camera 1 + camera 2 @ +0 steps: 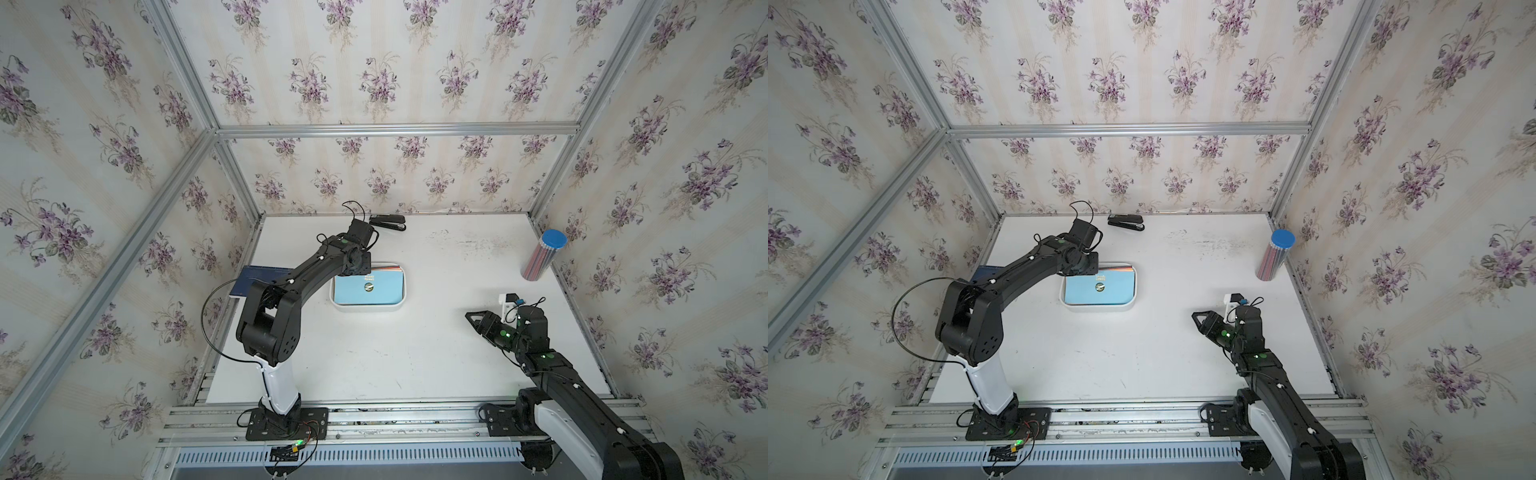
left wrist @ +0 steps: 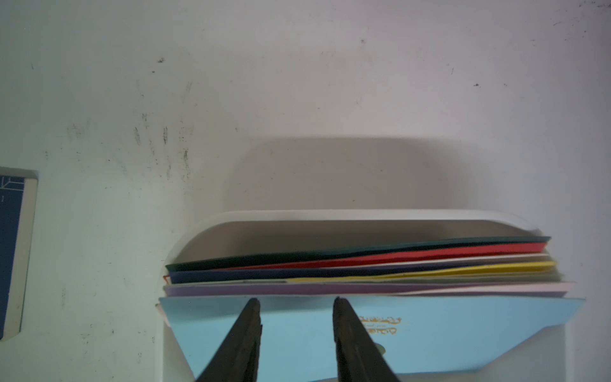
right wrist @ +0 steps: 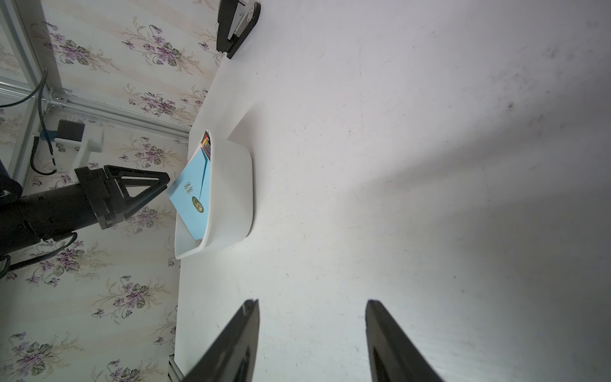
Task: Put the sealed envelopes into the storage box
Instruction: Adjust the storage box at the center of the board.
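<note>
Envelope status:
- The sealed envelopes [image 2: 363,264] are stacked in the storage box [image 1: 368,308], mid-table. I count about 9 colour edges in the left wrist view.
- The light blue envelope [image 2: 429,334] is on top, seal side up. In the right wrist view it sits tilted, with 1 long edge raised above the rim. I see no envelope outside the box in either top view.
- The left gripper [image 2: 296,300] hangs over the box's far-left end. Its jaws are partly apart, blue paper shows through the gap, and nothing is pinched.
- The right gripper [image 3: 311,301] is over bare table well away from the box, jaws half open and empty.

Handling, my read:
- The envelopes are thin, very light paper that bends easily. Their faces look slick, so a push on the top sheet probably slides it over the stack.
- A flat face gives 2 fingers nothing to grab. Grip at the raised long edge, or at a corner that overhangs the rim.
- Pinch lightly, since a hard pinch would crease the paper. Keep off the seal sticker.
- To flatten the top sheet, press near its middle rather than at the end, or it may tip.

The book [image 1: 249,282], stapler [image 1: 388,222] and pencil tube [image 1: 544,255] are not task items.
</note>
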